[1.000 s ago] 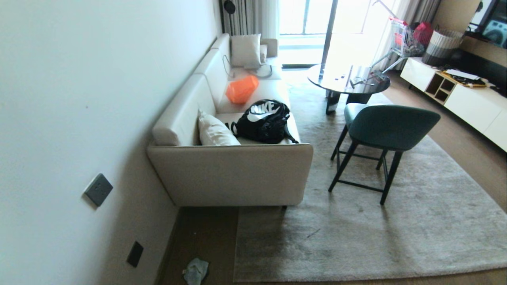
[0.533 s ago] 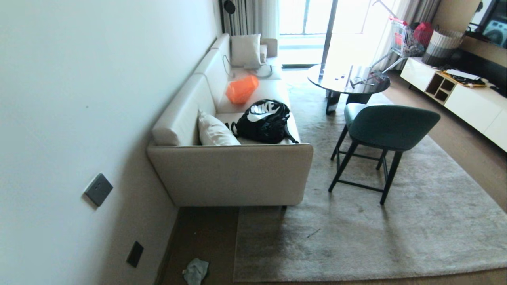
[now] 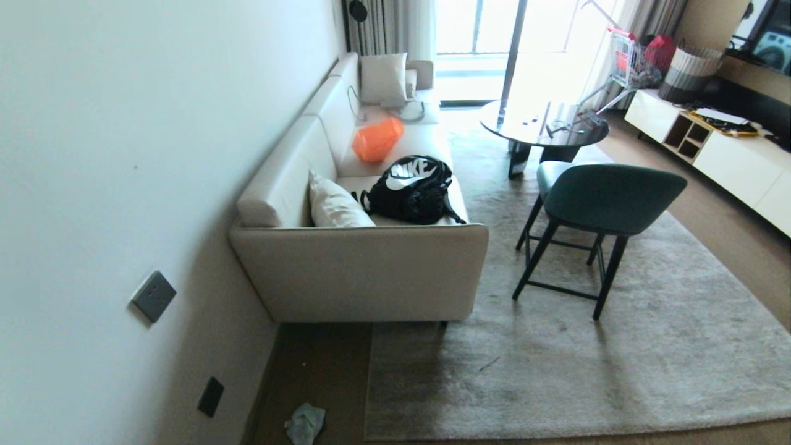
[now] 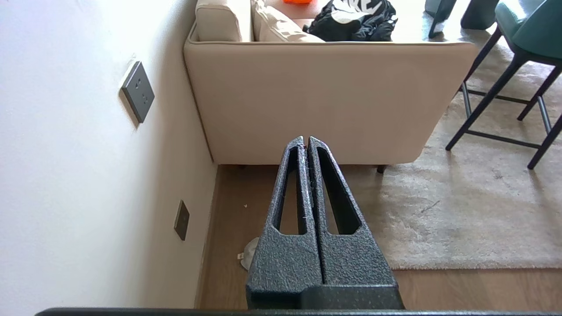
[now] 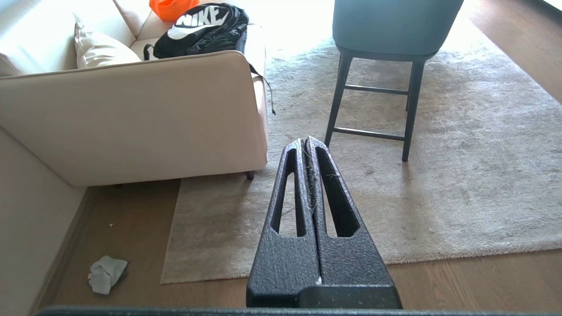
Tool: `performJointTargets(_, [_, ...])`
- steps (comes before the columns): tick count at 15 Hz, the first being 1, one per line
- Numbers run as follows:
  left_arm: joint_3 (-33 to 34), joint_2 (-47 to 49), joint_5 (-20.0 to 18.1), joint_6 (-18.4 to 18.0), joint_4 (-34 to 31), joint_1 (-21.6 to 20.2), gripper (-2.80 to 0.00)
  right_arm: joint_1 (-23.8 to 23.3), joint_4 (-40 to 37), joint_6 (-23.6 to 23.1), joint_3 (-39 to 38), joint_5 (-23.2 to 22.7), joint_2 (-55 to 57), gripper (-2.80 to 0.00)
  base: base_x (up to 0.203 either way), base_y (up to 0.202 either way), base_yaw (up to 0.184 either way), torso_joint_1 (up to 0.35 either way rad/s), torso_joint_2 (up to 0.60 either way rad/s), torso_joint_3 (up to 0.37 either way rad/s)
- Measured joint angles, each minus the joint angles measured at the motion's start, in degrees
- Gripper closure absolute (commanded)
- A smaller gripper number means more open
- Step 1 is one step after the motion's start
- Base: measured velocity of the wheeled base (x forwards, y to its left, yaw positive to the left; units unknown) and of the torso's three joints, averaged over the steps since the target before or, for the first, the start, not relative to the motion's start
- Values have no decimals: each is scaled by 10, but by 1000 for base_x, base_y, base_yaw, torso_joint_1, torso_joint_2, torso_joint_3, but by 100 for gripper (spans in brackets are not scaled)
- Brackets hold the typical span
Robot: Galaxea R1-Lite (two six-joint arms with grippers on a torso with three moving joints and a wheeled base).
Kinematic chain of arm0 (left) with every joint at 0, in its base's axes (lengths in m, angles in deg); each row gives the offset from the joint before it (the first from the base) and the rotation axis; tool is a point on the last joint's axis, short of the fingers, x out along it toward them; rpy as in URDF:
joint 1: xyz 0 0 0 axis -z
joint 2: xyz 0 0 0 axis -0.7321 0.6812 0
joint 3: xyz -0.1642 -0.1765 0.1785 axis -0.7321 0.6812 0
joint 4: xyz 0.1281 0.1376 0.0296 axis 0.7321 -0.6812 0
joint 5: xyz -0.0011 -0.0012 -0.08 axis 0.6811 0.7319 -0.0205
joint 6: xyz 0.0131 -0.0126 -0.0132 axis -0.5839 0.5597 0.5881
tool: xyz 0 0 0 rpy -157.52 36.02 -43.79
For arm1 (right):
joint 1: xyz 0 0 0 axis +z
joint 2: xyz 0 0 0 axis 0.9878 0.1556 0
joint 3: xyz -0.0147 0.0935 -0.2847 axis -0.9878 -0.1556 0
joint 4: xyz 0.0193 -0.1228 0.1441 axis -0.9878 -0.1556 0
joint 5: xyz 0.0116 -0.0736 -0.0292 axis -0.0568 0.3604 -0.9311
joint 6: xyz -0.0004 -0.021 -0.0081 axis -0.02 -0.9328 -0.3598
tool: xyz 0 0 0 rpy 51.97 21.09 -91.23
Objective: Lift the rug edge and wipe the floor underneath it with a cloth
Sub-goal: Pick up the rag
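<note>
Cloth (image 3: 304, 423), a small crumpled pale grey-white rag, lies on the brown wood-plank floor (image 3: 321, 371) near the wall, just beside the rug edge (image 3: 368, 383) of the large grey-beige shaggy rug. Left hand (image 4: 306, 141) and right hand (image 5: 305, 142) are both fully closed, empty, raised above the floor.

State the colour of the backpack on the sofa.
Black with a white logo; the backpack shows best in the head view.
</note>
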Motion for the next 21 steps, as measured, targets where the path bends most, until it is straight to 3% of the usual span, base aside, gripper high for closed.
performJointTargets(21, [0, 0, 0, 0, 0, 0, 0, 0, 0, 0, 0, 0, 0, 0, 0, 0, 0, 0, 0, 0])
